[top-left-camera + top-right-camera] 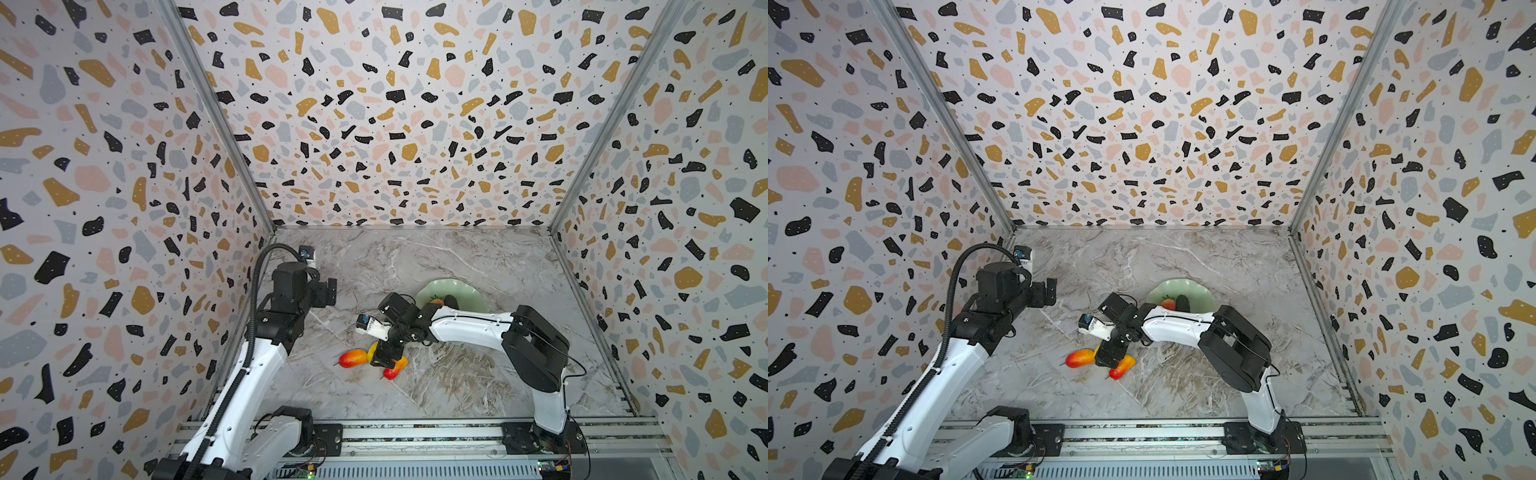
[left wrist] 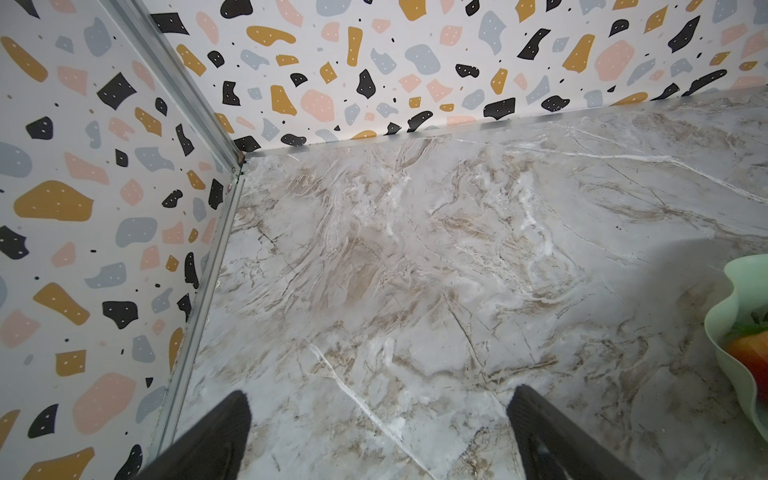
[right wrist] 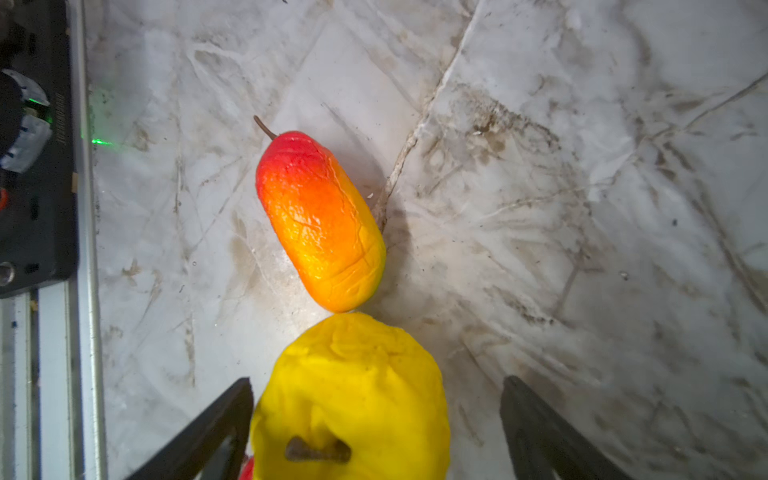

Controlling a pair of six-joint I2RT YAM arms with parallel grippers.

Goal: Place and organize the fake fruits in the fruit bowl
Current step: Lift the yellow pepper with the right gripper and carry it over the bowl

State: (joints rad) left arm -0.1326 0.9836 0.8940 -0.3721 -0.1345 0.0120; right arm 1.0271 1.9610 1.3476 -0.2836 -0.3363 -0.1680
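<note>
Right gripper (image 3: 376, 382) is down at the table (image 3: 582, 166), jaws wide, straddling the yellow fruit (image 3: 353, 395). Nothing is gripped yet: one finger (image 3: 222, 428) is right at the fruit's side, the other stands off with a clear gap. The yellow fruit lies on the table between two mangoes. One mango (image 3: 320, 220) is end to end with it and looks to be touching, and the second mango (image 1: 353, 358) is just beside it on the other side. The bowl (image 1: 453, 286) sits further back with the strawberry (image 1: 1168, 304) and avocado (image 1: 1182, 303) already in it, so three fruits are left outside. Left gripper (image 2: 380, 392) is open and empty, up over bare table near the back-left corner. Step in hand, as I judge it: grab the yellow fruit. To do it well, shift sideways so the fruit is centred before closing, or the near finger will shove it sideways across the table. Close on the fat middle, not the lumpy end. The plastic is glossy and probably slippery, so squeeze firmly. Lift straight up to clear both mangoes, carry it over the wavy rim, and set it down in free space beside the avocado.
</note>
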